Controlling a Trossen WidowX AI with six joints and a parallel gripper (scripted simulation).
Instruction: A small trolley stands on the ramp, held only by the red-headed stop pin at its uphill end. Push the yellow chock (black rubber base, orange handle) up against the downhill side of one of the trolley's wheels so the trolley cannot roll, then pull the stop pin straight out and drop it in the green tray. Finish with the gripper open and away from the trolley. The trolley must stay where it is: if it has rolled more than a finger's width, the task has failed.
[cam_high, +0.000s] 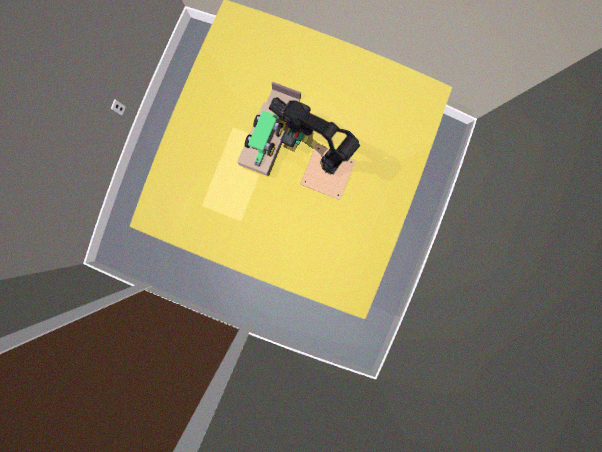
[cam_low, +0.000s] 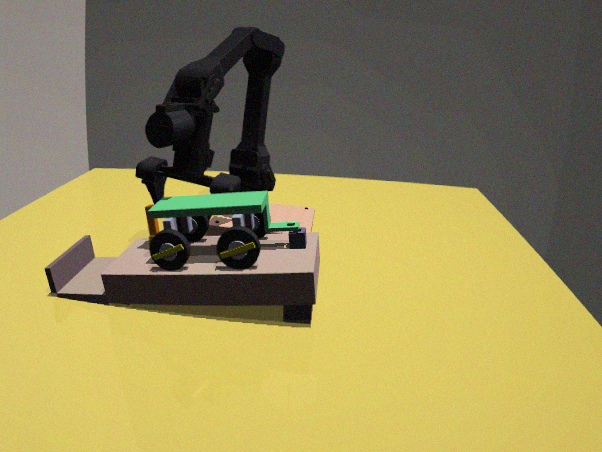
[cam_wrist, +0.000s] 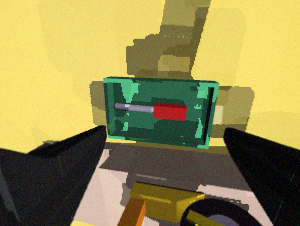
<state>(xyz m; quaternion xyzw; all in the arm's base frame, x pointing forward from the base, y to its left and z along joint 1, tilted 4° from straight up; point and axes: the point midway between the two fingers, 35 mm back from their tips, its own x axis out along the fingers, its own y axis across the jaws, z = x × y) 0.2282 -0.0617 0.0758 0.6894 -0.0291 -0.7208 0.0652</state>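
The yellow, flat, square-cornered tabletop carries a paler rectangular patch on its surface and lies, in the top view, at an angle over a blue-grey floor bordered by white edging. A small white rectangular plate with two dark openings is located on the grey wall surface beyond one side; a dark brown surface extends beyond another, between two light grey strips. The exterior view shows a pale wall adjoining a dark grey wall.
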